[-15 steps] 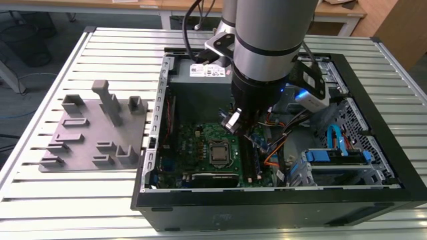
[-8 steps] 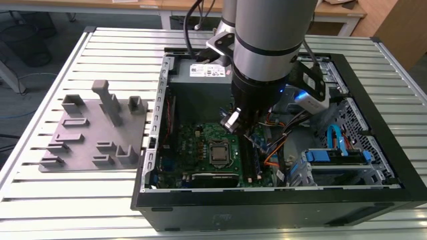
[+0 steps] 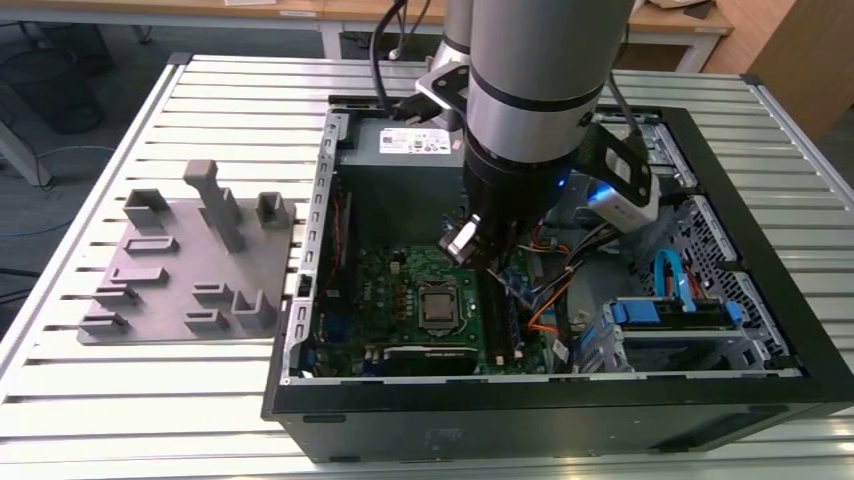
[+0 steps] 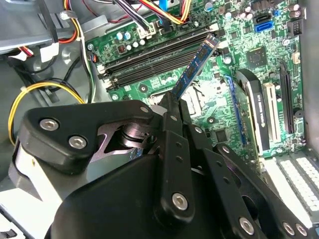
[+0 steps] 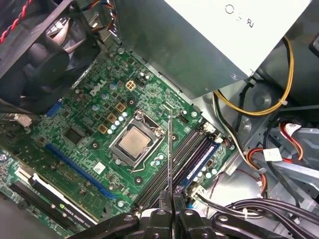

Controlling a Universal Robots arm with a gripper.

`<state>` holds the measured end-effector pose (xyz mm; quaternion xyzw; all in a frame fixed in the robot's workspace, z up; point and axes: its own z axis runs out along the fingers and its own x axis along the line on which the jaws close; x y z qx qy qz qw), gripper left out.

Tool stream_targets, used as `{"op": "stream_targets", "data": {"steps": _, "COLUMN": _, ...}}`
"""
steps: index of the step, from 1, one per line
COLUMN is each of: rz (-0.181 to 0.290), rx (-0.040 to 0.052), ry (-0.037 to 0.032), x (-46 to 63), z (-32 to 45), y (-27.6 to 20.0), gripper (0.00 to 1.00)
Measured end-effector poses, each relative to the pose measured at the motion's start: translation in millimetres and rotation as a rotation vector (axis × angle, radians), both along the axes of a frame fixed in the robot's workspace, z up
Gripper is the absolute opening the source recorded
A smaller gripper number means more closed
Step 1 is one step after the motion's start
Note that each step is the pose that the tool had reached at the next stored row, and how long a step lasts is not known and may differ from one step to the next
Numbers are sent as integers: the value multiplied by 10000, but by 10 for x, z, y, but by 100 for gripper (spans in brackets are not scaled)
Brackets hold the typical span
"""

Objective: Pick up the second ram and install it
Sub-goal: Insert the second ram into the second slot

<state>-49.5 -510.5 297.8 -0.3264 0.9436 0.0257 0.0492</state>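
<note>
My gripper (image 3: 473, 246) is down inside the open computer case (image 3: 747, 385), above the green motherboard (image 3: 400, 290). It is shut on the second ram (image 4: 195, 63), a thin dark blue stick that juts out from between the fingers (image 4: 170, 107). In the first wrist view the ram (image 5: 170, 154) shows edge-on as a thin line running from the gripper (image 5: 171, 198) out over the board. It hangs above the black memory slots (image 5: 185, 152), tilted and apart from them. Another blue stick (image 5: 203, 160) sits in a slot beside them.
The processor socket (image 5: 133, 142) lies right beside the slots. Bundles of cables (image 5: 259, 112) and the power supply box (image 5: 199, 45) crowd the slot end. A grey holder tray (image 3: 187, 270) with upright blocks lies on the slatted table at the exterior view's left of the case.
</note>
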Motion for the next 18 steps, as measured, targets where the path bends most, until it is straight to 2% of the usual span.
{"op": "stream_targets", "data": {"steps": 18, "rz": -1006, "rx": 0, "ry": 0, "x": 0, "z": -1, "y": 0, "gripper": 13}}
